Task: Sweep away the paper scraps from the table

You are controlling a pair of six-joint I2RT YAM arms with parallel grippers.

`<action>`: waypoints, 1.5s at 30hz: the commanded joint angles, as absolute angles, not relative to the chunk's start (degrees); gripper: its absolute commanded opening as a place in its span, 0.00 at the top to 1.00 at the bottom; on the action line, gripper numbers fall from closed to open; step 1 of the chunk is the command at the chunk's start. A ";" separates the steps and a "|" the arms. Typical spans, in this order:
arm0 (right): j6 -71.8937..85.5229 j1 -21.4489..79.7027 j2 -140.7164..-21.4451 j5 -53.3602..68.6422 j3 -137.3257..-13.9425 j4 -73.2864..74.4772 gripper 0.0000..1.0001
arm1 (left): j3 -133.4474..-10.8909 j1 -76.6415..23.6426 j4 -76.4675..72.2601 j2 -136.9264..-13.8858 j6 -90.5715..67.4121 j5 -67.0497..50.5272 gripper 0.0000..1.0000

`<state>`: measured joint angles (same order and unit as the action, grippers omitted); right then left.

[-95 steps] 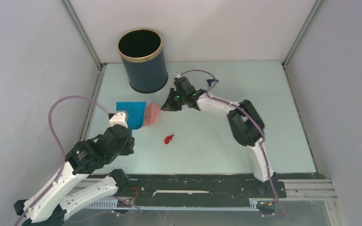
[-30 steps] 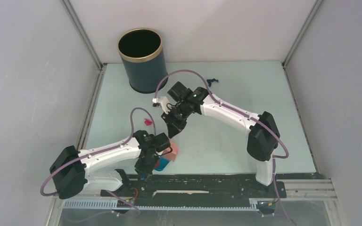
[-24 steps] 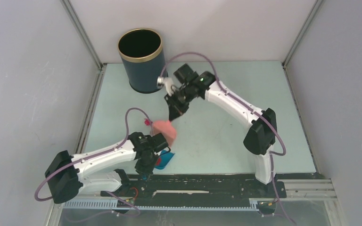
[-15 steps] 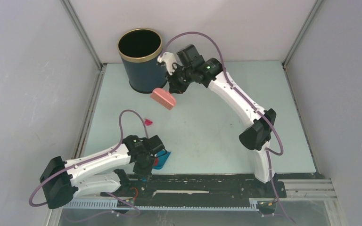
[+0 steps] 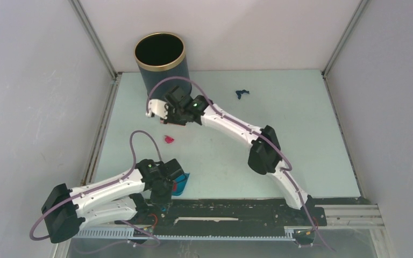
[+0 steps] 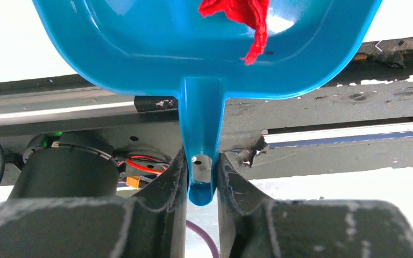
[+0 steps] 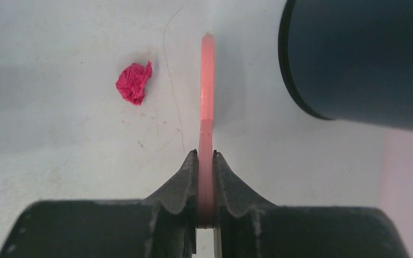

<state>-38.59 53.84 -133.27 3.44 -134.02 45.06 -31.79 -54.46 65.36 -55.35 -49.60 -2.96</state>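
A pink-red paper scrap (image 5: 168,139) lies on the table (image 5: 301,134) left of centre; it also shows in the right wrist view (image 7: 133,83). A dark blue scrap (image 5: 241,93) lies at the back. My right gripper (image 5: 166,111) (image 7: 206,157) is shut on the pink hand brush (image 7: 207,97), raised beside the bin and behind the pink-red scrap. My left gripper (image 5: 171,180) (image 6: 201,161) is shut on the handle of the blue dustpan (image 5: 182,183) (image 6: 140,48) at the near edge. A red scrap (image 6: 242,16) lies in the pan.
A dark round bin (image 5: 161,67) with a gold rim stands at the back left, close to the right of the brush in the right wrist view (image 7: 365,59). A black base rail (image 5: 236,209) runs along the near edge. White walls enclose the table.
My right arm swung the brush from the dustpan up toward the bin, then to the left beside it. My left arm drew the dustpan slightly back toward the near edge.
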 commanded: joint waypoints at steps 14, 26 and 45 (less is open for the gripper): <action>-50.46 57.63 -132.66 13.51 -133.31 59.97 1.00 | -33.78 -52.39 61.06 -64.83 -47.55 -4.66 1.00; -27.57 57.53 -122.31 28.46 -118.80 61.84 1.00 | -38.48 -52.47 59.93 -69.08 -41.81 -1.47 1.00; -25.82 31.07 -102.64 13.67 -112.08 66.25 1.00 | -63.97 -60.64 52.19 -89.40 -31.20 7.03 1.00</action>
